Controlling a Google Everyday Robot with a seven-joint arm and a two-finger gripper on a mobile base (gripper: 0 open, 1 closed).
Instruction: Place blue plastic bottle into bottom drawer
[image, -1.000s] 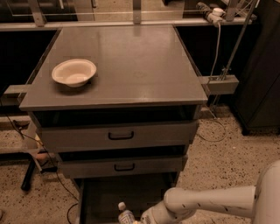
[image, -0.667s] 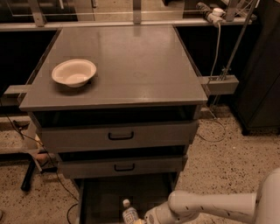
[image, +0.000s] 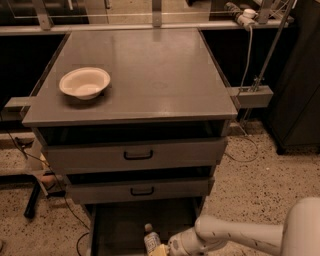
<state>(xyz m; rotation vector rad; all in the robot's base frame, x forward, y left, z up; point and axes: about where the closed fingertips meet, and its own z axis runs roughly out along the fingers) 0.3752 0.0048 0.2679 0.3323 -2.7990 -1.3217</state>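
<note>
I have the gripper (image: 166, 248) low over the open bottom drawer (image: 120, 222), holding the blue plastic bottle (image: 150, 240), cap pointing toward the cabinet, so it ends up inside. The bottom edge cuts off both. I'm still gripping, but I can't tell whether the bottle rests on the drawer floor.

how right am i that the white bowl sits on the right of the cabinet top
Wrong side: the camera view shows the white bowl on the left of the cabinet top. The pincer holds the blue plastic bottle at the bottom drawer.
</note>
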